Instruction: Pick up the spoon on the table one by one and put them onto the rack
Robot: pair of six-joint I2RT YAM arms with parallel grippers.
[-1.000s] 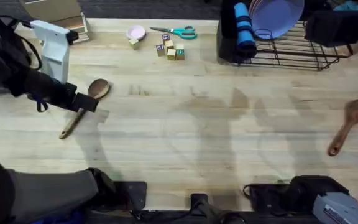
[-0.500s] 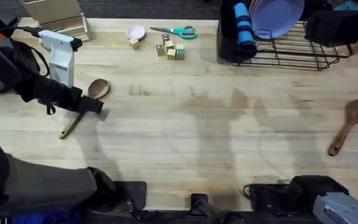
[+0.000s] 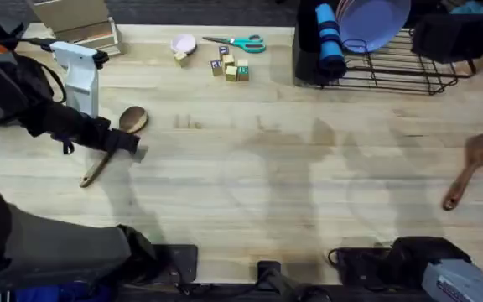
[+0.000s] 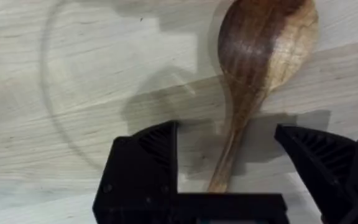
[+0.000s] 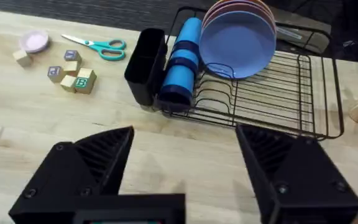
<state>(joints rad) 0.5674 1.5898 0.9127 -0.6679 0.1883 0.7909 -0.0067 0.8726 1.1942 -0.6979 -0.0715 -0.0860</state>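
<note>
A tan wooden spoon (image 3: 116,138) lies on the table (image 3: 250,184) at the left, bowl toward the far side. My left gripper (image 3: 121,143) sits low over its handle, open, one black finger on each side of the spoon (image 4: 253,81). A darker reddish-brown spoon (image 3: 471,168) lies at the right edge of the table. The black wire rack (image 3: 376,50) stands at the far right with a lavender plate (image 3: 374,21), a blue cup (image 3: 329,38) and a black holder (image 3: 307,50). My right gripper (image 5: 185,155) is open, held back from the rack (image 5: 260,93).
Teal-handled scissors (image 3: 237,42), a pink dish (image 3: 183,44) and several small blocks (image 3: 229,67) lie at the far middle. A beige box (image 3: 74,25) stands at the far left. The arm's white link (image 3: 78,71) rises beside the tan spoon.
My left gripper came down slightly over the tan spoon's handle a second ago and has held still since. Both spoons lie where they were.
</note>
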